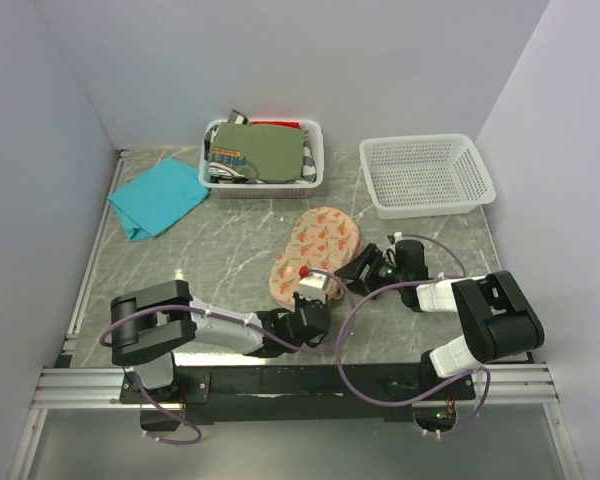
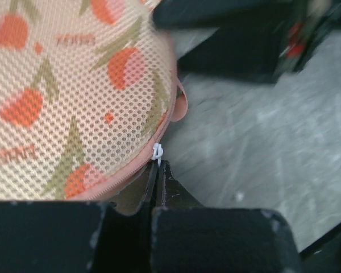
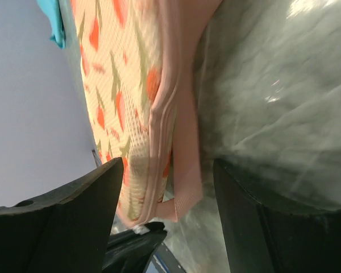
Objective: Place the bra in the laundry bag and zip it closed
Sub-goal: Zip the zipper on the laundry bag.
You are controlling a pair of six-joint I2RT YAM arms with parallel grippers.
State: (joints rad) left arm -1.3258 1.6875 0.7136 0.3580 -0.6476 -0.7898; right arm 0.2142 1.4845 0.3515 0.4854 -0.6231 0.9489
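Ringing laundry bag [image 1: 315,250]: clothes basket [image 1: 317,150] 11 o'clock, mesh basket [image 1: 430,175] 2, teal cloth [image 1: 158,197] 10 | left pincer [image 2: 159,170] clenched, right pincer [image 3: 167,165] released | marbled bench [image 1: 230,250], pale walls [image 1: 280,60]

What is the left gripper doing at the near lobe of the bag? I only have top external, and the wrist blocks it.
Observer: In the left wrist view, the left gripper is shut, with the white zipper pull pinched at its tips on the laundry bag edge.
Operator: Is the right one gripping too?
Observer: No. The right wrist view shows the right gripper open, straddling the bag's edge.
Operator: Is the zip closed?
Observer: The stretch of zipper seam in the right wrist view looks open. I cannot tell about the rest. The bra shows in no view.
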